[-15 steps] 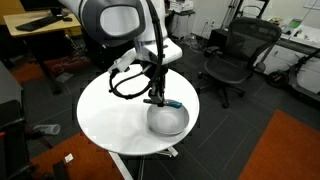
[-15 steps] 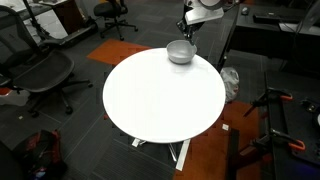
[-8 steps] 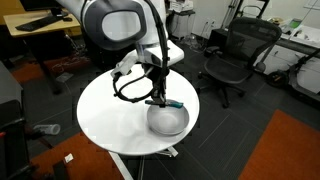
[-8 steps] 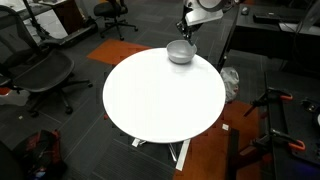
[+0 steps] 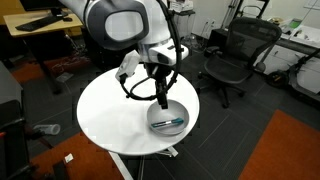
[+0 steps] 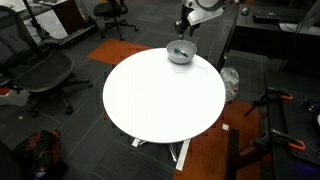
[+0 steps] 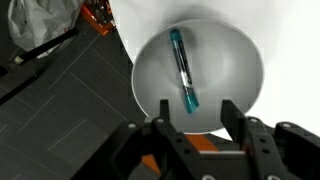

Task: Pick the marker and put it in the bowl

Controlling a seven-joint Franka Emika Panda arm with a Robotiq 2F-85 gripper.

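Observation:
The marker point(image 7: 183, 68), thin and dark with a teal-blue section, lies inside the silvery bowl point(image 7: 240, 75). It also shows in the bowl in both exterior views point(image 5: 168, 123) point(image 6: 181, 50). The bowl point(image 5: 178, 112) point(image 6: 187, 57) sits near the edge of the round white table point(image 5: 110, 115) point(image 6: 160, 95). My gripper point(image 7: 196, 112) is open and empty, held above the bowl; it shows at the bowl's far side in both exterior views point(image 6: 185, 29).
Black office chairs point(image 5: 235, 55) point(image 6: 40, 70) stand around the table. Desks point(image 5: 35, 22) and an orange-red floor mat point(image 5: 290, 150) lie beyond. A white bag point(image 6: 230, 82) sits on the floor by the table's edge near the bowl.
The marker left my jaws and now lies in the bowl. My gripper has opened above the bowl.

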